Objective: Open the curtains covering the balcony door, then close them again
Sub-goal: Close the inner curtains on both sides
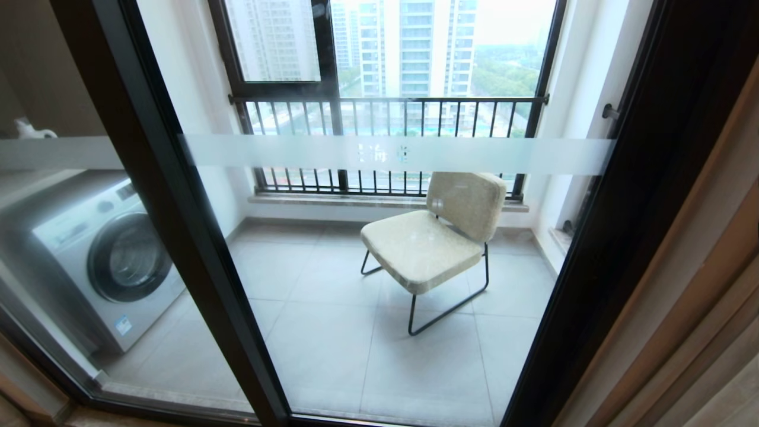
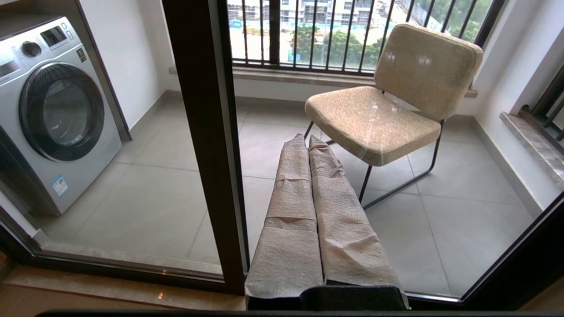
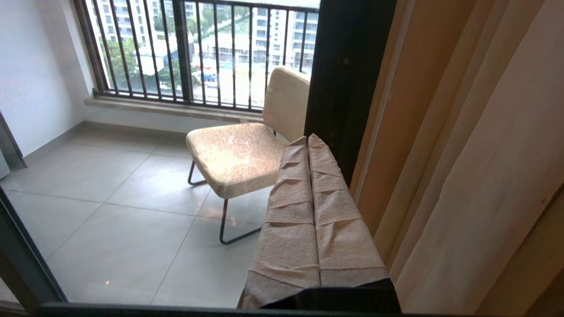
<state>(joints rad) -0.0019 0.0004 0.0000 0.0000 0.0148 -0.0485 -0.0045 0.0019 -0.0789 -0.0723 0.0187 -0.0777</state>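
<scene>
**Balcony door uncovered, curtains gathered at the right edge**

Tall glass sliding balcony door (image 1: pixel 379 308) in black metal frames, filling the head view; horizontal frosted white stripe (image 1: pixel 391 154) with small characters across both panes. Black upright frame post (image 1: pixel 178 237) between the left and right panes. Floor-length pleated beige-grey curtains (image 3: pixel 467 167), bunched in folds at the right edge of the door, just beside its black right frame; glass itself bare of fabric. White sheer layer not distinguishable.

Behind the glass, on the grey tiled balcony floor (image 1: pixel 332 344): cream upholstered lounge chair (image 1: pixel 433 243) on thin black metal legs, near the right wall; silver-white front-loading washing machine (image 1: pixel 107 261) against the left wall. Black-framed window with barred railing (image 1: pixel 385 118) at the far edge of the balcony.

Left gripper (image 2: pixel 308 143), wrapped in crinkled beige covering, fingers pressed together, nothing held, pointed toward the glass just beside the upright frame post. Right gripper (image 3: pixel 307 141), likewise wrapped, fingers together and empty, close beside the gathered curtains, contact not discernible. Neither arm visible in the head view.
</scene>
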